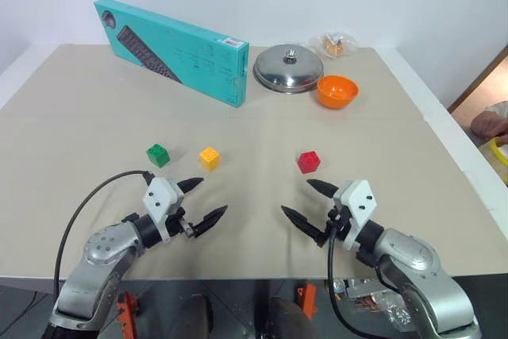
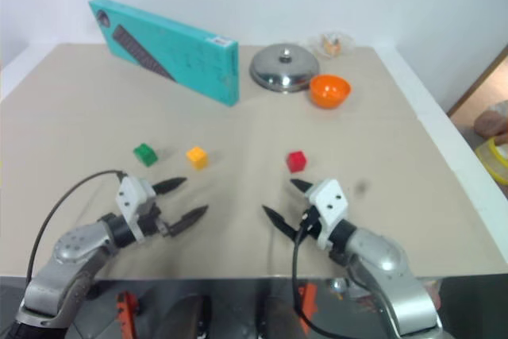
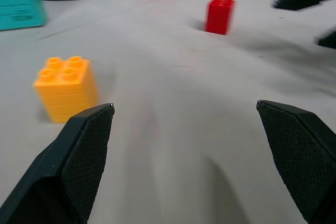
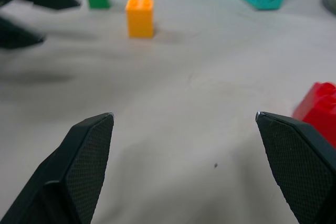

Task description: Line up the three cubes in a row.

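- The green cube (image 1: pixel 158 155) and yellow cube (image 1: pixel 209 158) sit near each other; the red cube (image 1: pixel 309 162) lies well apart at their 3 o'clock.
- The right gripper (image 1: pixel 309 201), released and empty, has the red cube just at its 12 o'clock, so it is the nearer arm.
- The left gripper (image 1: pixel 202 200) is spread wide, the yellow cube at its 12 o'clock.
- No writing on the teal box (image 1: pixel 171 51) is readable.

Bright even light, soft shadows; wrist views blurred.

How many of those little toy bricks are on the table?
3. The green cube sits leftmost, the yellow cube close beside it, and the red cube apart to the right. None looks hidden.
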Robot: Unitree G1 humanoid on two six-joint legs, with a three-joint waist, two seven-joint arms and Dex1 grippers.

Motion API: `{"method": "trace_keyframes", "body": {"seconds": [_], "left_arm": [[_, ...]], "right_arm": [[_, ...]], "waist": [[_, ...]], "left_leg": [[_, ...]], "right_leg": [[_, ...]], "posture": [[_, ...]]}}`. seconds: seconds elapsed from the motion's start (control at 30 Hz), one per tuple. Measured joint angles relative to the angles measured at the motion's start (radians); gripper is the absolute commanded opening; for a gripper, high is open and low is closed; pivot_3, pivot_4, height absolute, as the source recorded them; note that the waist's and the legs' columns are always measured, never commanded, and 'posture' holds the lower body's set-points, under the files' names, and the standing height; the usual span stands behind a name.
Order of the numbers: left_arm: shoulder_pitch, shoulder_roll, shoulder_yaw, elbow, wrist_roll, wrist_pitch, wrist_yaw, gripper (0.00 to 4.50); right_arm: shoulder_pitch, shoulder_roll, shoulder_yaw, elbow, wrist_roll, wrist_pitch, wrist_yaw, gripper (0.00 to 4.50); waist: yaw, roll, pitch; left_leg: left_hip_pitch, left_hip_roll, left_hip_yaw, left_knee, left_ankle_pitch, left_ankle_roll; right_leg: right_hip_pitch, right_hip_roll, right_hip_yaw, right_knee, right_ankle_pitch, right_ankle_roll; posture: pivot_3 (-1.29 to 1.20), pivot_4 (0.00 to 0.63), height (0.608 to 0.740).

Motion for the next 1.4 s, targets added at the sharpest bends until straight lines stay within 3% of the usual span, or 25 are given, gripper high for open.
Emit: {"method": "trace_keyframes", "body": {"seconds": [0.23, 0.4, 0.97, 1.1, 1.3, 1.4], "left_arm": [[-0.049, 0.094, -0.023, -0.003, -0.045, 0.036, -0.144, 4.49], [-0.078, 0.101, -0.042, 0.003, -0.052, 0.051, -0.182, 4.49], [-0.069, 0.095, -0.062, -0.021, -0.049, 0.068, -0.154, 4.49], [-0.062, 0.095, -0.065, -0.027, -0.049, 0.069, -0.143, 4.5], [-0.06, 0.095, -0.065, -0.027, -0.049, 0.069, -0.141, 4.5], [-0.06, 0.095, -0.066, -0.027, -0.048, 0.069, -0.141, 4.5]], "right_arm": [[-0.145, 0.087, -0.049, 0.109, -0.042, -0.014, -0.147, 4.5], [-0.255, 0.125, -0.055, 0.217, -0.055, 0.007, -0.209, 4.5], [-0.338, 0.167, -0.043, 0.415, -0.055, 0.042, -0.214, 4.5], [-0.36, 0.179, -0.05, 0.456, -0.054, 0.044, -0.218, 3.35], [-0.36, 0.19, -0.069, 0.472, -0.047, 0.046, -0.229, 1.25], [-0.359, 0.191, -0.072, 0.472, -0.046, 0.049, -0.231, 1.25]], "waist": [[-0.001, 0.0, 0.0], [-0.001, 0.0, 0.0], [-0.001, 0.001, 0.0], [-0.001, 0.001, 0.0], [-0.001, 0.001, 0.0], [-0.001, 0.001, 0.0]], "left_leg": [[0.001, 0.0, 0.001, 0.0, 0.0, 0.0], [0.001, 0.0, 0.002, 0.0, 0.0, 0.0], [0.001, 0.001, 0.003, 0.0, 0.0, 0.001], [0.001, 0.002, 0.003, 0.0, 0.0, 0.001], [0.001, 0.001, 0.004, 0.0, 0.0, 0.001], [0.001, 0.002, 0.004, 0.0, 0.0, 0.001]], "right_leg": [[-0.001, 0.003, 0.003, 0.0, 0.002, -0.001], [-0.001, 0.003, 0.005, 0.0, 0.002, 0.0], [-0.001, 0.01, 0.016, 0.0, 0.002, 0.0], [-0.001, 0.011, 0.018, 0.0, 0.002, 0.0], [-0.001, 0.011, 0.018, 0.0, 0.003, 0.0], [-0.001, 0.011, 0.018, 0.0, 0.003, 0.0]], "posture": [[0.0, 0.15, 0.74], [0.0, 0.15, 0.74], [0.0, 0.15, 0.74], [0.0, 0.15, 0.74], [0.0, 0.15, 0.74], [0.0, 0.15, 0.74]]}}
